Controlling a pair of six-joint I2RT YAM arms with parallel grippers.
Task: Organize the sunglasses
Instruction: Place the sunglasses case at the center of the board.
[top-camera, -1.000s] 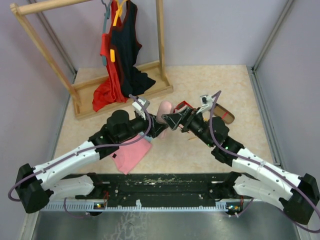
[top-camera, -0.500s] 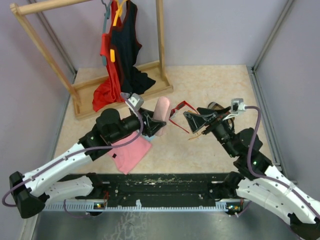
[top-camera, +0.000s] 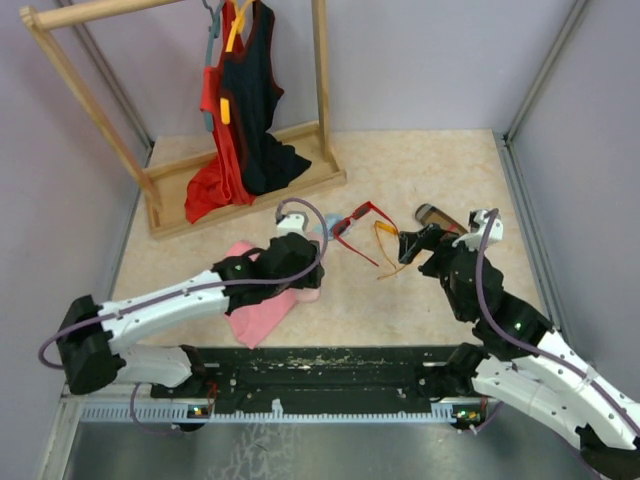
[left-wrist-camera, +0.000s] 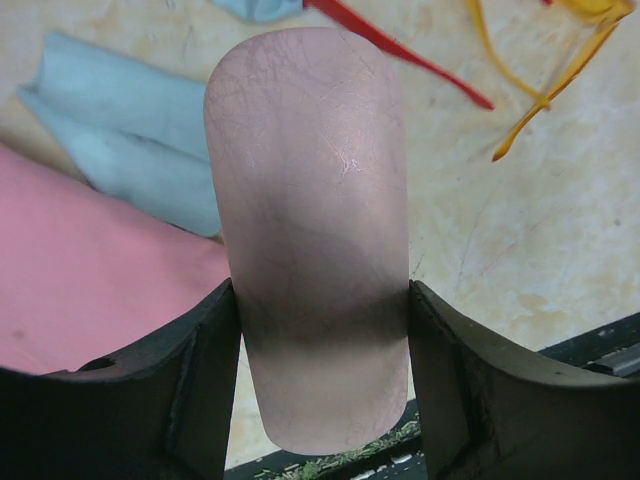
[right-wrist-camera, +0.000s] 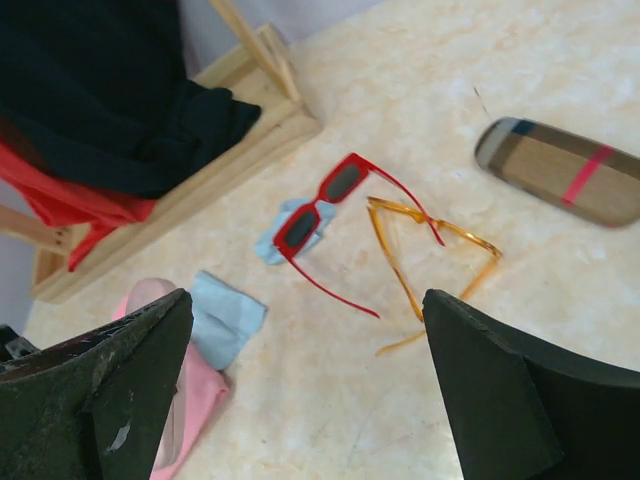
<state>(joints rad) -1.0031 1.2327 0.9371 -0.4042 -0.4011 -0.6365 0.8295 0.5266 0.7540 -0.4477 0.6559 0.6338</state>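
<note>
Beige marbled tabletop (top-camera: 430, 160): red plastic sunglasses (right-wrist-camera: 320, 205) with dark rectangular lenses lie mid-table, one arm crossing the thin orange-yellow pair (right-wrist-camera: 430, 245) just right. Right gripper (right-wrist-camera: 305, 310) hovers spread wide, empty; left gripper (left-wrist-camera: 320, 300) pinches a pink oval case (left-wrist-camera: 305, 180). I'd lift red straight up so orange doesn't drag.

Red sunglasses (right-wrist-camera: 322, 205) beside orange-yellow pair (right-wrist-camera: 470, 236)

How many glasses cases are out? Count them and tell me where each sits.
2. The pink case is clamped in the left gripper; the brown red-striped case lies on the table, right of the orange sunglasses. Others may be hidden.
</note>
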